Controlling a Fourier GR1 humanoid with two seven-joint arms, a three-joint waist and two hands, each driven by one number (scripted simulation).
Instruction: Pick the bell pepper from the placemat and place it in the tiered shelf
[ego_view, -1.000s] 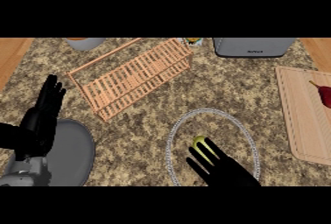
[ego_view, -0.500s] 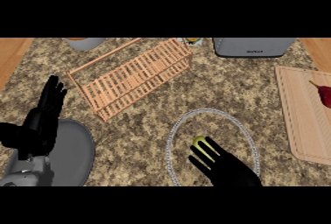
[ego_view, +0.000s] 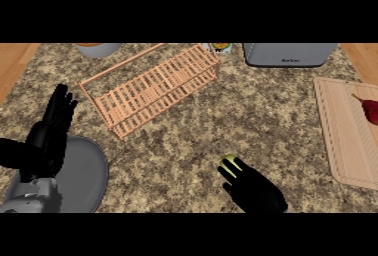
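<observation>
A yellow-green bell pepper peeks out from under the fingertips of my right hand, low and right of centre on the speckled counter. The fingers are curled over the pepper and hide most of it. No placemat outline shows around the hand in this frame. The wooden tiered shelf lies tilted at the upper left of centre, well away from the pepper. At the left edge my left hand rests open with its fingers pointing up.
A grey round plate sits under my left forearm. A wooden cutting board with a red vegetable lies at the right. A grey toaster, a bowl and a small jar line the back edge.
The right hand's fingers have drawn together over the pepper. The grey oval ring seen around it earlier no longer shows. The left hand has hardly moved.
</observation>
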